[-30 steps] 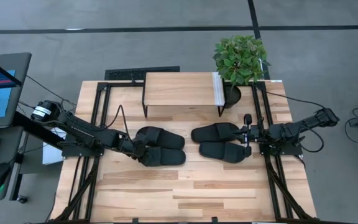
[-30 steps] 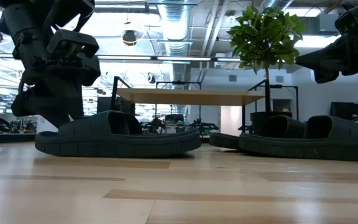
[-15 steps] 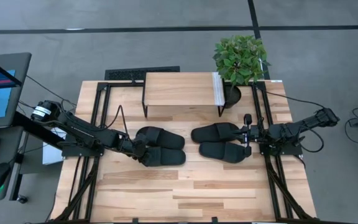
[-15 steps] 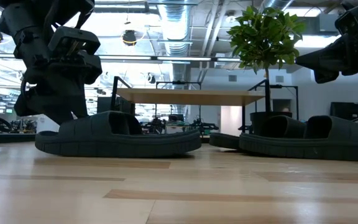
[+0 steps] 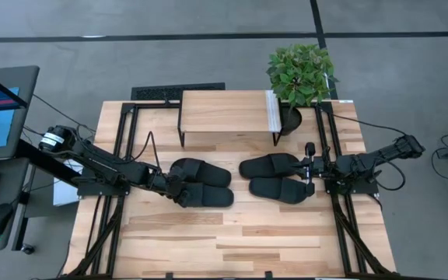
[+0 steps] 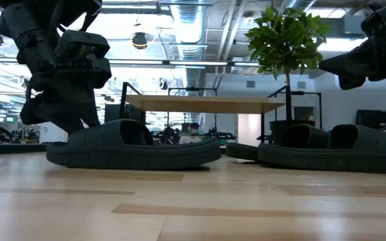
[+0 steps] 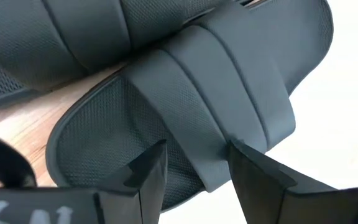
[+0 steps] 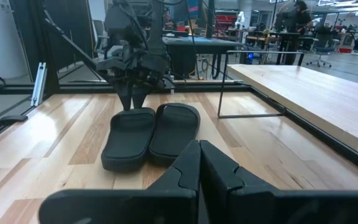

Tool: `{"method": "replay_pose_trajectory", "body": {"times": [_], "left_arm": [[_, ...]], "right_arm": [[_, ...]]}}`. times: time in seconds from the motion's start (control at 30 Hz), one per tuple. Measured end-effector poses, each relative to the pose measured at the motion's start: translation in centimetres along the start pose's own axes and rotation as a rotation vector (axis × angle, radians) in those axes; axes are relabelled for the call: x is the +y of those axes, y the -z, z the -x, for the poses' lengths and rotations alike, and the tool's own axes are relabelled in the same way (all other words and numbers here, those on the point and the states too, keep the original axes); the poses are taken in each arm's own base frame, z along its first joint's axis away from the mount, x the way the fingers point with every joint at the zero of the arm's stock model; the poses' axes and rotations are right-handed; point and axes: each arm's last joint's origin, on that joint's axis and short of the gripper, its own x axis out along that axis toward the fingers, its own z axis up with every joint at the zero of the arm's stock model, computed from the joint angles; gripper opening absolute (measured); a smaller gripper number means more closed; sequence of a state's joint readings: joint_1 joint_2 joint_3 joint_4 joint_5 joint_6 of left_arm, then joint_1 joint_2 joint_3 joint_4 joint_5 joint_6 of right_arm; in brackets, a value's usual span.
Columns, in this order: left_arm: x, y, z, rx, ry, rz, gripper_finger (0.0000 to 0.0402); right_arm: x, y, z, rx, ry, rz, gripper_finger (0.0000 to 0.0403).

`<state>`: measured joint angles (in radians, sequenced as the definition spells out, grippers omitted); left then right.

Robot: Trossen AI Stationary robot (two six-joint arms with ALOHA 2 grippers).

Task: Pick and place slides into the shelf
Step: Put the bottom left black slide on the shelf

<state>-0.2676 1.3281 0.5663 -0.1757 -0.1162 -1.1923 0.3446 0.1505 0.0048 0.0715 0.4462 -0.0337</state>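
- Left end effector point(image 5: 179, 189) is sitting at the toe end of the near left slide point(image 5: 205, 196), fingers point(image 7: 143, 176) spread on either side of the strap edge; grasp looking loose, and whether the pads are actually pressing the strap is not clear from the left wrist view.
- That slide is lying flat on the surface point(image 5: 232, 241), sole down, touching its partner, the far left slide point(image 5: 201, 170), just behind it.
- In the low view the left end effector point(image 6: 72, 100) is hanging over the toe of the near left slide point(image 6: 134, 146).
- Right end effector point(image 5: 311, 173) is staying clenched, empty, hovering beside the right pair of slides point(image 5: 274, 177), near their toe ends.
- Right pair lying side by side on the surface, touching, between the shelf point(image 5: 225, 111) and the surface's front half.
- Shelf is standing at the back of the surface, top bare, pale strip at its right end.
- Potted plant point(image 5: 300, 75) is standing just beside the shelf's right end.
- Right wrist view is showing the left pair point(image 8: 151, 134) and the left arm above it.
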Motion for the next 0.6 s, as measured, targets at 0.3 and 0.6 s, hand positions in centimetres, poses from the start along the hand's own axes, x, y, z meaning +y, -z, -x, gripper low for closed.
{"method": "replay_pose_trajectory", "body": {"times": [0.3,0.6], "left_arm": [[-0.11,-0.04,-0.01,-0.005,0.011,-0.021,0.0134],[-0.06,0.02,-0.01,0.01,0.01,-0.06,0.0009]], "right_arm": [[0.0,0.0,0.0,0.0,0.0,0.0,0.0],[0.0,0.0,0.0,0.0,0.0,0.0,0.0]]}}
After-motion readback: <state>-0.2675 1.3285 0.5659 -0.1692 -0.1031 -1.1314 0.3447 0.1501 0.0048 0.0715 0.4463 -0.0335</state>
